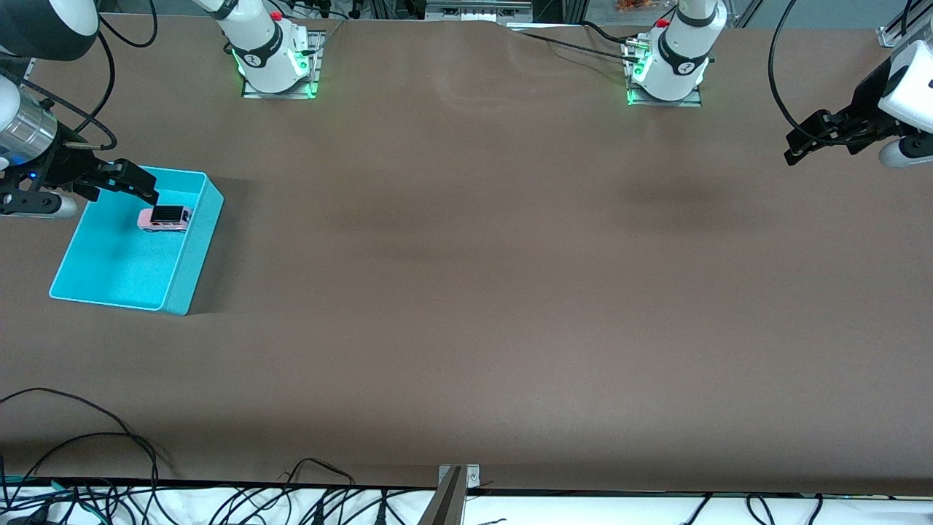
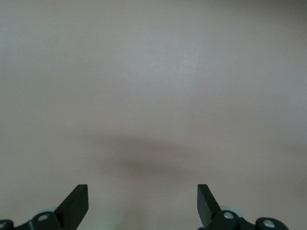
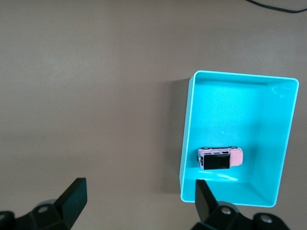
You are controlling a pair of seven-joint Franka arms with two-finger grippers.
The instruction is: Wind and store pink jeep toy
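Observation:
The pink jeep toy [image 1: 166, 217] [image 3: 220, 158], pale pink with a black roof, rests on the floor of a cyan bin [image 1: 195, 255] [image 3: 230, 110], close to the bin wall that is farthest from the front camera. My right gripper [image 1: 146, 188] [image 3: 140, 187] hangs open and empty high over the table, well clear of the jeep. My left gripper [image 1: 796, 148] [image 2: 143, 191] is open and empty too. It waits in the air over bare table at the left arm's end, away from the bin.
The bin stands at the right arm's end of the brown table [image 1: 474, 277]. Both arm bases [image 1: 277, 58] [image 1: 667, 69] stand along the edge farthest from the front camera. Loose cables [image 1: 109, 496] lie past the nearest edge.

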